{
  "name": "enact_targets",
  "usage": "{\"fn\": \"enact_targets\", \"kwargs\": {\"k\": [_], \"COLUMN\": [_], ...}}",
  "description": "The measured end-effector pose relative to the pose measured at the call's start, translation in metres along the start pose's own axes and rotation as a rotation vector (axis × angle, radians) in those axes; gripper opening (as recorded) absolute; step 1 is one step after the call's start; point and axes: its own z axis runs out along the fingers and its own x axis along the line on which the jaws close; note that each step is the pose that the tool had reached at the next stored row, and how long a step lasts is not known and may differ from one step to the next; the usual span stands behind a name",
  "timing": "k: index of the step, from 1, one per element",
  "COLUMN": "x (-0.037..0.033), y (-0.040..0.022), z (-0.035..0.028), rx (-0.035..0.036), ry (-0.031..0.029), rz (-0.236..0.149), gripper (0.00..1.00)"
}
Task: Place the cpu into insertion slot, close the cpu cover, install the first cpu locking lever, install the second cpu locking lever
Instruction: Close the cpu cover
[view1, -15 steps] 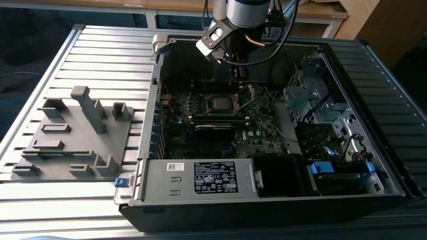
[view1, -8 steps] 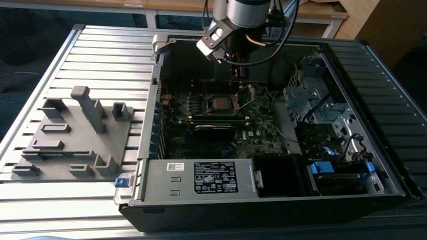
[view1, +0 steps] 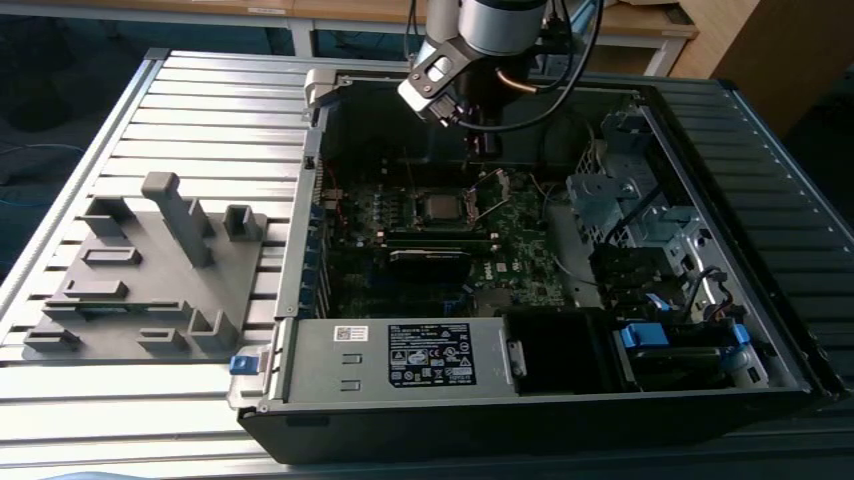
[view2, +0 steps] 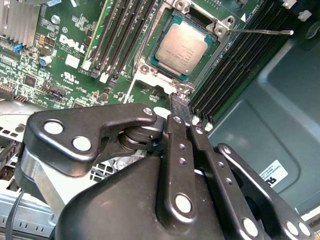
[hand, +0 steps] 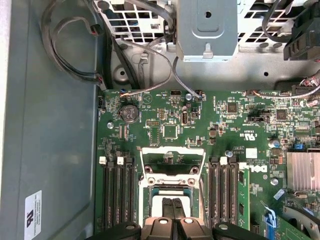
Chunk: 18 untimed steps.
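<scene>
Since its fingers are pressed together with nothing between them, the end effector (hand: 173, 204) looks set up as a blunt pusher rather than a carrier; that is my judgement. Just below its tips lies the cpu (view2: 186, 49), flat and square inside the insertion slot (view2: 209, 62), so the seating step looks done. Just past the tips in the first wrist view, the cpu cover (hand: 172, 150) stands open on its hinge, with the board showing through its cut-out middle; it is not yet closed. One thin locking lever (view2: 260, 32) sticks out free beside the slot, unlatched. Memory slots (hand: 224, 190) run along both sides of the tips without touching them. Further out spreads the green motherboard (hand: 165, 115), set in the open computer case (view1: 747, 300). In the exterior view the arm reaches over the case's far wall with its wrist upright, pointing the end effector down into the case, which rests on the slatted tabletop (view1: 200, 110).
</scene>
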Motion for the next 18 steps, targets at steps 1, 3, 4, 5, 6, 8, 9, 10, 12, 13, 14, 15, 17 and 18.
{"fn": "enact_targets", "kwargs": {"k": [1, 3, 4, 5, 6, 8, 9, 10, 12, 13, 14, 15, 17, 18], "x": [0.0000, 0.0000, 0.0000, 0.0000, 0.0000, 0.0000, 0.0000, 0.0000, 0.0001, 0.0001, 0.0001, 0.0001, 0.0001, 0.0001], "y": [0.0000, 0.0002, 0.0003, 0.0008, 0.0015, 0.0030, 0.0039, 0.0049, 0.0068, 0.0077, 0.0086, 0.0098, 0.0134, 0.0153], "z": [0.0000, 0.0000, 0.0000, 0.0000, 0.0000, 0.0001, 0.0001, 0.0002, 0.0003, 0.0003, 0.0003, 0.0004, 0.0005, 0.0006], "rx": [0.0000, 0.0000, 0.0000, 0.0000, 0.0000, 0.0000, 0.0000, 0.0000, 0.0000, 0.0000, 0.0000, 0.0000, -0.0001, 0.0000], "ry": [0.0000, -0.0001, -0.0001, -0.0001, -0.0001, -0.0001, -0.0001, -0.0001, 0.0000, 0.0000, -0.0001, 0.0000, 0.0001, 0.0000], "rz": [0.000, 0.000, 0.000, 0.000, 0.000, 0.000, 0.000, 0.000, 0.000, 0.000, 0.000, 0.000, 0.000, 0.000], "gripper": [0.11, 0.11, 0.11, 0.11, 0.11, 0.11, 0.11, 0.11, 0.11, 0.11, 0.11, 0.11, 0.11, 0.11]}}
